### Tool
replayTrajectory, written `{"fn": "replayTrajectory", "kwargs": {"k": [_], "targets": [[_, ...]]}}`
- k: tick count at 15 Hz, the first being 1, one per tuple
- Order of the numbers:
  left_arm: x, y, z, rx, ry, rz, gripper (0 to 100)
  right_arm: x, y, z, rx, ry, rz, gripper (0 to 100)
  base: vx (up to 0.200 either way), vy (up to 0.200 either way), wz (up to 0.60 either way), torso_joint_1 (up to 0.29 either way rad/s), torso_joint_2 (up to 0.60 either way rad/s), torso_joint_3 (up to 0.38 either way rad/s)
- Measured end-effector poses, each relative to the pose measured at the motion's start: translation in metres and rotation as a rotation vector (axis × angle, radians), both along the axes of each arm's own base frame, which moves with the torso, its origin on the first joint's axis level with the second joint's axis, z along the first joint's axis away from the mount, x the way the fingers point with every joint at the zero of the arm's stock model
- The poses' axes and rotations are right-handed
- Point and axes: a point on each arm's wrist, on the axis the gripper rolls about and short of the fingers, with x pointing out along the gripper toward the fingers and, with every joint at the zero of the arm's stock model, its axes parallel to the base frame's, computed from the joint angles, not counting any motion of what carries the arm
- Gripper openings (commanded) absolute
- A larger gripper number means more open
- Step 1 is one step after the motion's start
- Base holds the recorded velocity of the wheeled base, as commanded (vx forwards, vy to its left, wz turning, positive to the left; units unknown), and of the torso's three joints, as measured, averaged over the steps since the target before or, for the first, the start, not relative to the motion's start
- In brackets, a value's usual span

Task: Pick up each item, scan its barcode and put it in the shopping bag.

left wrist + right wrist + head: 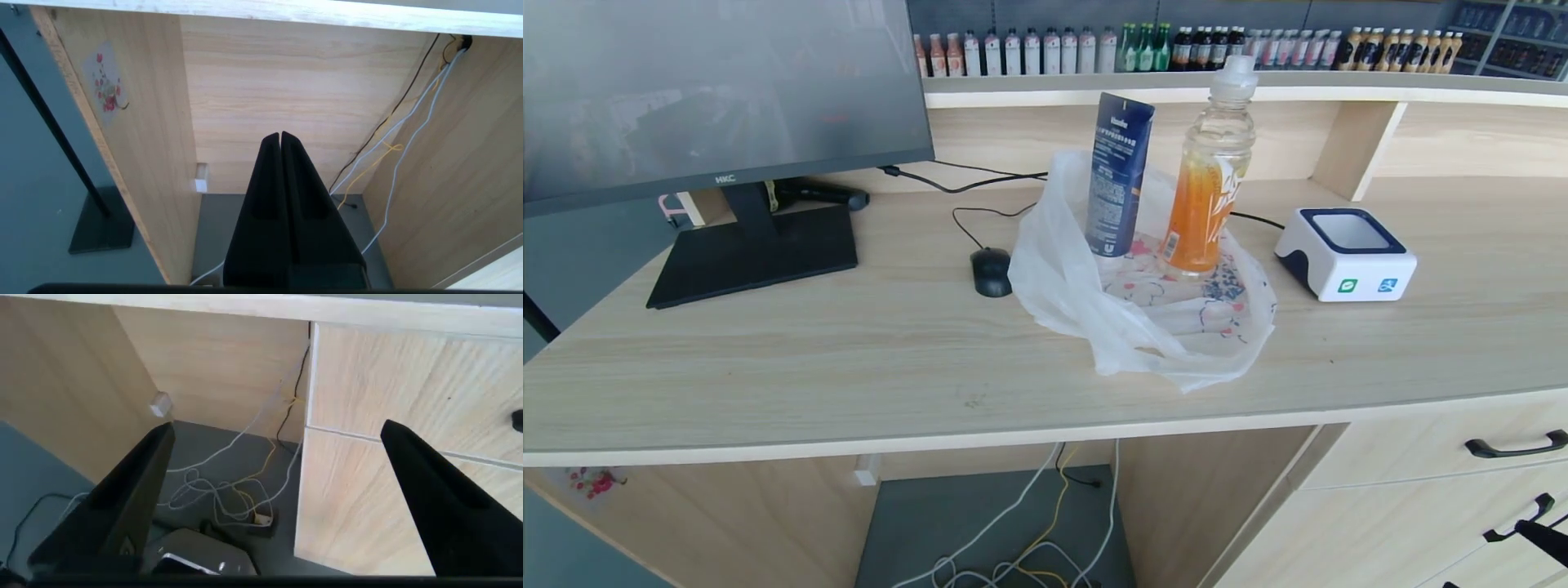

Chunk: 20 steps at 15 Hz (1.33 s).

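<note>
Standing upright in the open white shopping bag (1062, 278) at the middle of the surface (809, 351), the blue tube (1119, 175) is on the left and the orange drink bottle (1205, 192) just to its right. The white scanner (1343, 253) sits right of the bag, apart from it. A black mouse (991, 272) lies just left of the bag, and a monitor (719, 90) stands far left. The left claw (281, 143) is pressed together and empty, below the surface's near edge. The right claw (278, 429) is spread wide and empty, beside the drawer fronts (392, 400), above loose cables (237, 490) on the floor.
</note>
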Motion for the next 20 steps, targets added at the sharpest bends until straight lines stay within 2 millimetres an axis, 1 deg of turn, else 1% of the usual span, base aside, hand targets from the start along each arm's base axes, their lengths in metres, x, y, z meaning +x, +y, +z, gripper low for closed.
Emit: {"fn": "replayTrajectory", "kwargs": {"k": [2, 4, 5, 6, 12, 15, 19, 20], "targets": [[0.000, 0.000, 0.000, 0.000, 0.000, 0.000, 0, -0.025, -0.009, -0.018, -0.024, 0.013, -0.005, 100, 0.000, 0.000, 0.00, 0.000, 0.00, 0.000], [0.000, 0.000, 0.000, 0.000, 0.000, 0.000, 0, -0.042, -0.015, -0.031, -0.024, -0.022, -0.038, 100, 0.000, 0.000, 0.00, 0.000, 0.00, 0.000], [0.000, 0.000, 0.000, 0.000, 0.000, 0.000, 0, -0.046, -0.016, -0.036, -0.025, -0.026, -0.060, 100, 0.000, 0.000, 0.00, 0.000, 0.00, 0.000], [0.000, 0.000, 0.000, 0.000, 0.000, 0.000, 0, -0.049, -0.017, -0.040, -0.025, -0.030, -0.086, 100, 0.000, 0.000, 0.00, 0.000, 0.00, 0.000], [0.000, 0.000, 0.000, 0.007, 0.001, 0.000, 0, -0.056, -0.014, -0.042, -0.003, -0.108, -0.334, 100, 0.000, 0.000, 0.00, 0.000, 0.00, 0.000], [0.000, 0.000, 0.000, 0.007, 0.001, 0.000, 0, -0.060, -0.014, -0.042, 0.010, -0.148, -0.361, 100, 0.000, 0.000, 0.00, 0.000, 0.00, 0.000], [0.000, 0.000, 0.000, 0.006, 0.001, 0.000, 0, -0.061, -0.014, -0.043, 0.013, -0.159, -0.367, 100, 0.000, 0.000, 0.00, 0.000, 0.00, 0.000], [0.000, 0.000, 0.000, 0.004, 0.000, 0.000, 0, -0.061, -0.014, -0.043, 0.012, -0.160, -0.367, 100, -0.200, 0.000, 0.00, 0.002, 0.00, 0.002]]}}
